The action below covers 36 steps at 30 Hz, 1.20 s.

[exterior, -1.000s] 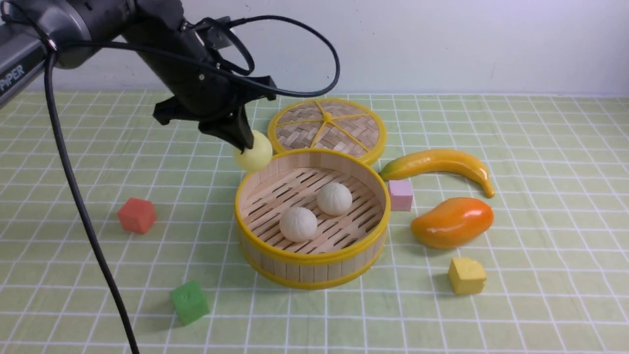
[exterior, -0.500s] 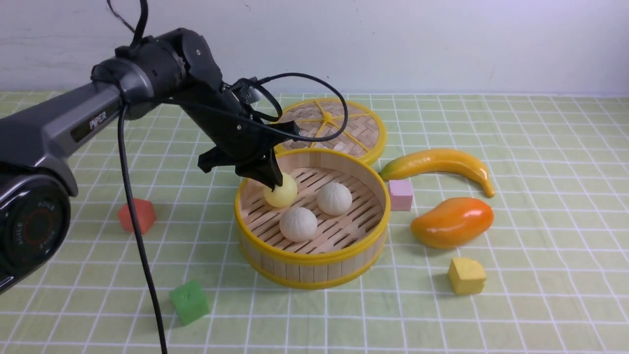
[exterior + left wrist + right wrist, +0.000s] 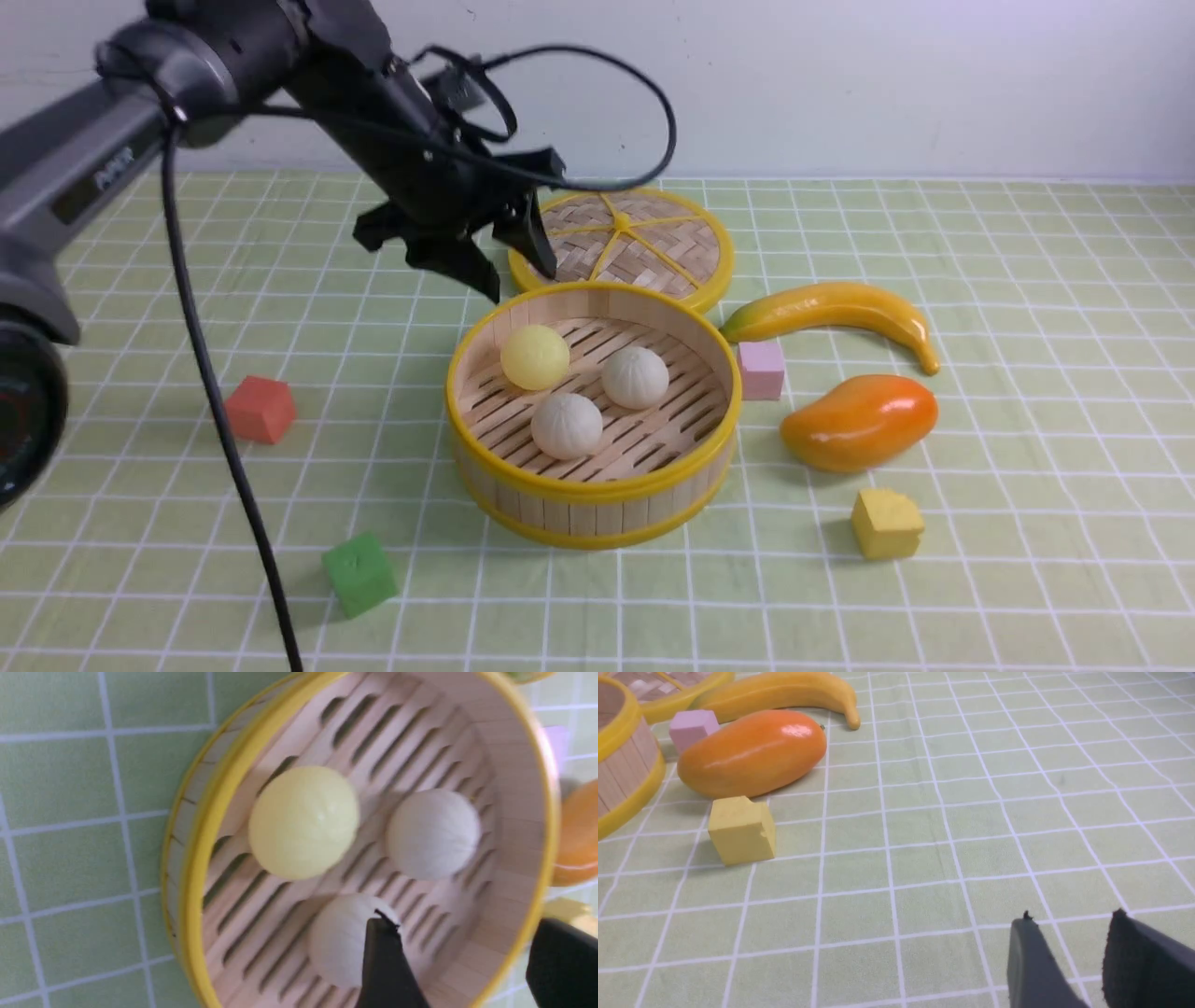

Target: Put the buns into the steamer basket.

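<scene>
The steamer basket (image 3: 594, 490) stands mid-table and holds all three buns: the pale yellow bun (image 3: 534, 357) at its far left, one off-white pleated bun (image 3: 635, 377) and another (image 3: 567, 426) nearer me. My left gripper (image 3: 518, 275) hangs open and empty just above the basket's far rim. In the left wrist view the yellow bun (image 3: 303, 821), both white buns (image 3: 432, 833) (image 3: 338, 940) and the basket's rim (image 3: 201, 849) show below the spread fingers (image 3: 385, 961). My right gripper (image 3: 1069, 917) is open and empty over bare cloth, out of the front view.
The woven lid (image 3: 621, 243) lies behind the basket. A banana (image 3: 831, 313), pink cube (image 3: 761, 369), orange mango (image 3: 859, 422) and yellow cube (image 3: 885, 524) lie to the right. A red cube (image 3: 260, 408) and green cube (image 3: 359, 572) lie to the left.
My left gripper carried the yellow bun over the rim, lowered it into the basket, let go, opened and rose back toward the far rim. The bun stays on the slats.
</scene>
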Each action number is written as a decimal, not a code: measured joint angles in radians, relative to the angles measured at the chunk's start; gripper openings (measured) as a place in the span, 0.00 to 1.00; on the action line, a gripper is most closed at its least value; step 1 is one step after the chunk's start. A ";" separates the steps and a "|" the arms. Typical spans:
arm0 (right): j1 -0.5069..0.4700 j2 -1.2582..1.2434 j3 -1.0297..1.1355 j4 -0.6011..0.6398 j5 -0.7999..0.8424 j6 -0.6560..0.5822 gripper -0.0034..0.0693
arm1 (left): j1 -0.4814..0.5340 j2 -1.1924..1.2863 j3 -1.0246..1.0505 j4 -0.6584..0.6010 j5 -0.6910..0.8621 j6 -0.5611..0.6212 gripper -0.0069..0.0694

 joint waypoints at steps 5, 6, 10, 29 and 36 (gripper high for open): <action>0.000 0.000 0.000 0.000 0.000 0.000 0.38 | -0.050 -0.173 0.032 -0.053 0.005 0.004 0.43; 0.000 0.000 0.000 0.000 0.000 0.000 0.38 | -0.063 -0.217 0.050 -0.056 0.007 0.013 0.39; 0.000 0.000 0.000 0.000 0.000 0.000 0.38 | -0.115 -0.402 0.190 -0.040 0.007 0.049 0.18; 0.000 0.000 0.000 0.000 0.000 0.000 0.38 | -0.122 -1.868 1.393 0.116 -0.087 -0.341 0.07; 0.000 0.000 0.000 0.000 0.000 0.000 0.38 | -0.122 -2.075 1.545 0.166 0.007 -0.471 0.07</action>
